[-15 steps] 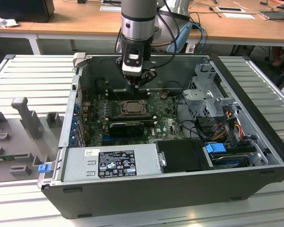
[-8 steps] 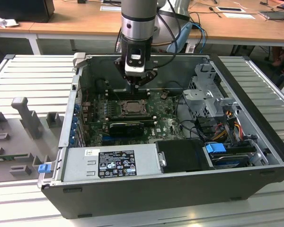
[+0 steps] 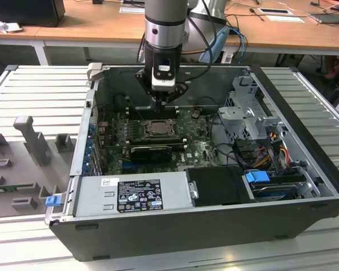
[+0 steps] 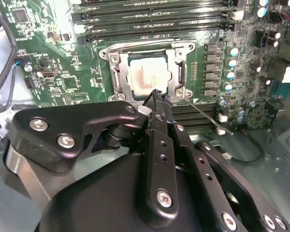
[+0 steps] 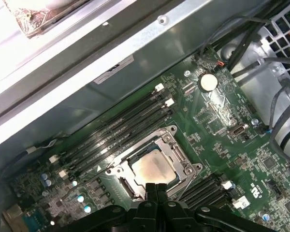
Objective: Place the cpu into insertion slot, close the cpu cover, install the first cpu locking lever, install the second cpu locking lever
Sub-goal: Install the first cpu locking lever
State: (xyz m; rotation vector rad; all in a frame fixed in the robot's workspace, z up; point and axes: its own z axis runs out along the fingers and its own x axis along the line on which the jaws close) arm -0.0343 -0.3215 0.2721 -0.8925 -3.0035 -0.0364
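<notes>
Cpu is seated under closed cover; hand, pinched together and empty, is held at cover edge; first lever is judged unlatched.

Exterior view overlooks case; both wrist views hug insertion slot.

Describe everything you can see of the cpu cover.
The cpu cover is a thin, square, silver-grey metal frame with a window cut through its middle. It lies flat, closed over the pale cpu, which shows through the window. The shut end effector sits at one edge of the frame; whether it touches the frame I cannot tell.
</notes>
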